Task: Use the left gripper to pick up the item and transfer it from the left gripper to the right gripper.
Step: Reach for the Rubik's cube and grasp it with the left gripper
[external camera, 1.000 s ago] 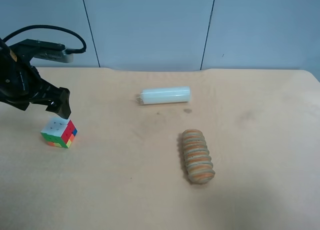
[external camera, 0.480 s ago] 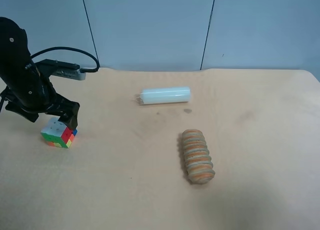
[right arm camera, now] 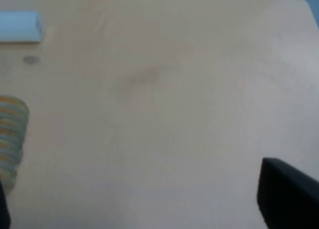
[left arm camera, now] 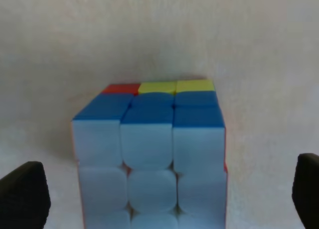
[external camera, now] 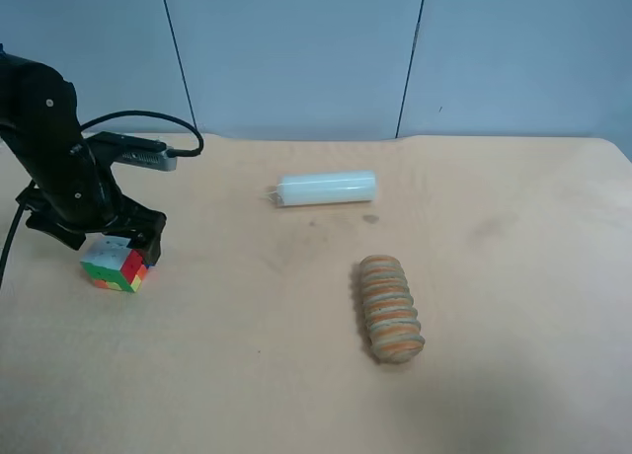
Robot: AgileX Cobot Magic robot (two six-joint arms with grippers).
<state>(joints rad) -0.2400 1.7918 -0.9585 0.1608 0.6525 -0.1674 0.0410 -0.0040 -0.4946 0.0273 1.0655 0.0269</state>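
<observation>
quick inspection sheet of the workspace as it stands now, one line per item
surface: tan table, one small dark spot near the middle
job's things: puzzle cube resting on the table, at the exterior high view's left
clutter: white cylinder lying on its side; ribbed roll lying nearer the camera, apart from it
grippers: left gripper low over the cube, jaws open on either side with gaps showing; right gripper open over bare table, holding nothing
cables: black cable loops above the left arm, off the table
surroundings: blue-grey wall panels behind the table; nothing else seen
</observation>
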